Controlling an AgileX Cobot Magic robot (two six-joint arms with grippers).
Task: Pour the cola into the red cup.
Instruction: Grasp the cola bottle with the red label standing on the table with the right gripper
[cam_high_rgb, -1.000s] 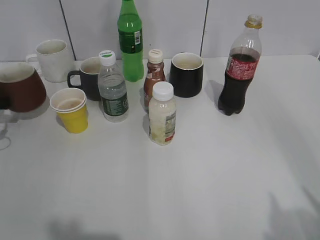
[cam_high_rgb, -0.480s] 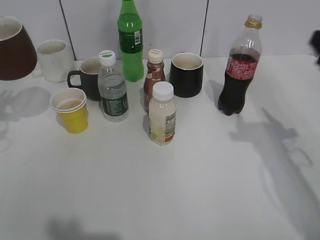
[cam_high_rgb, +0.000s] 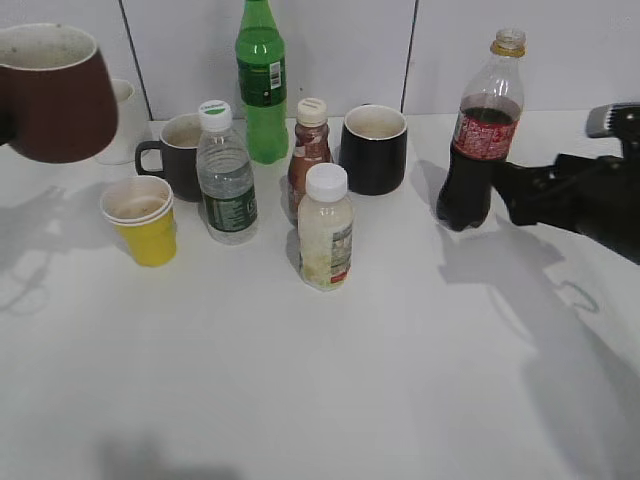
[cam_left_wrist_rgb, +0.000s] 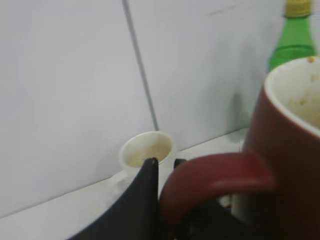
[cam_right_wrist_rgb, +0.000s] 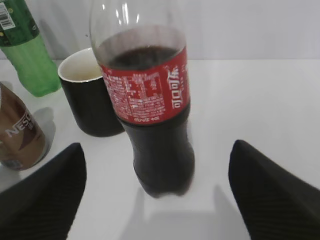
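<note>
I see the cola (cam_high_rgb: 478, 150) standing upright on the worktop (cam_high_rgb: 400, 380) at the right rear: a tall clear plastic bottle with a red label, a yellow-gold neck ring and no cap I can make out, its dark drink reaching the label's top. The red cup (cam_high_rgb: 55, 92) hangs in the air at far left (slightly tilted, mouth up), a rounded dark red-brown mug with a stained cream inside and a side handle (cam_left_wrist_rgb: 215, 172).

Dark red-brown cup (cam_high_rgb: 58, 95) with cream inside, black cola (cam_high_rgb: 477, 140) with red label, green bottle (cam_high_rgb: 261, 85)
</note>
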